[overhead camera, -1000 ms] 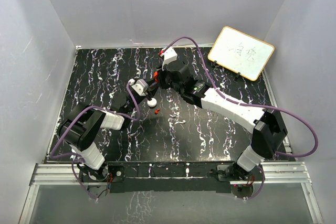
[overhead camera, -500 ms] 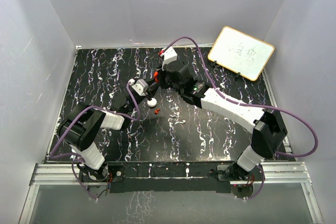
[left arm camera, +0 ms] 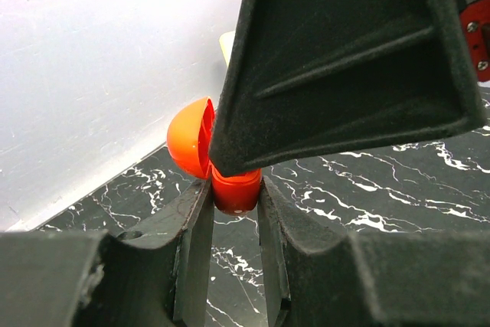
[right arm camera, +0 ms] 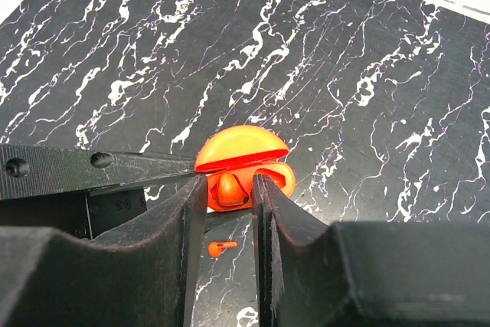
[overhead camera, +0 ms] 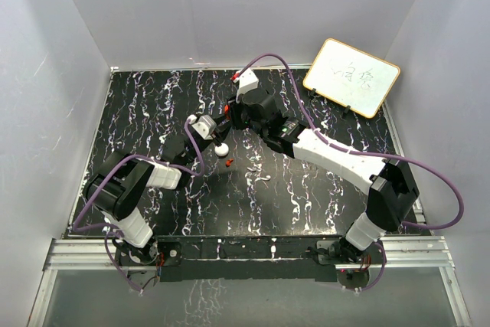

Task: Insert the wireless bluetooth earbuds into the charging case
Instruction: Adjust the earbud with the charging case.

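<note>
left end effector (left arm camera: 234, 193) clamped on case (left arm camera: 187, 142), lid open, held above tabletop (right arm camera: 398, 74). one earbud (right arm camera: 229, 191) sits in case, right end effector (right arm camera: 230, 181) straddling it; gripping or released, cannot tell. second earbud (right arm camera: 222, 247) on tabletop, left to insert. about half done.

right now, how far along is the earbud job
Done: charging case open, clamped in left end effector. In hand: right end effector straddles first earbud sitting in the case; fully seated or released, unclear. Left: second earbud lies loose on the table.
</note>
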You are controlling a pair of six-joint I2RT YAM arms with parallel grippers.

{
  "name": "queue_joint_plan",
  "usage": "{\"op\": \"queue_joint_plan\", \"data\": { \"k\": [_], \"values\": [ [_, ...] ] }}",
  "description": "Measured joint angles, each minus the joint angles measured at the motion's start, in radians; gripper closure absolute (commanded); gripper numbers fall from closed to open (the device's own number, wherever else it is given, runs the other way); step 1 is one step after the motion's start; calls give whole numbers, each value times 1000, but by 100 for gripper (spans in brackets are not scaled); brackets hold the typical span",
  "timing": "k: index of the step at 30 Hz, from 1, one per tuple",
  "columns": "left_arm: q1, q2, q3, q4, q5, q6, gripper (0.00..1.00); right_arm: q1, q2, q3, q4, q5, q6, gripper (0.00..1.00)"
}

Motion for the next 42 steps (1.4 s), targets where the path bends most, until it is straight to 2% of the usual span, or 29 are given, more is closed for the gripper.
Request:
{"op": "queue_joint_plan", "data": {
  "k": [7, 18, 23, 42],
  "values": [
    [-2, -11, 5, -2, 0, 0, 100, 0, 0, 0, 11, 0, 0, 72],
    [-2, -13, 18, -19, -5, 0, 100, 1, 0, 0, 19, 13, -11, 87],
    [-3, -14, 30, -41, -5, -3, 100, 5, 0, 0, 22, 31, -24, 90],
    [-7, 27, 58, -1, -5, -30, 100, 5, -54, -14, 57, 77, -25, 91]
  ]
}}
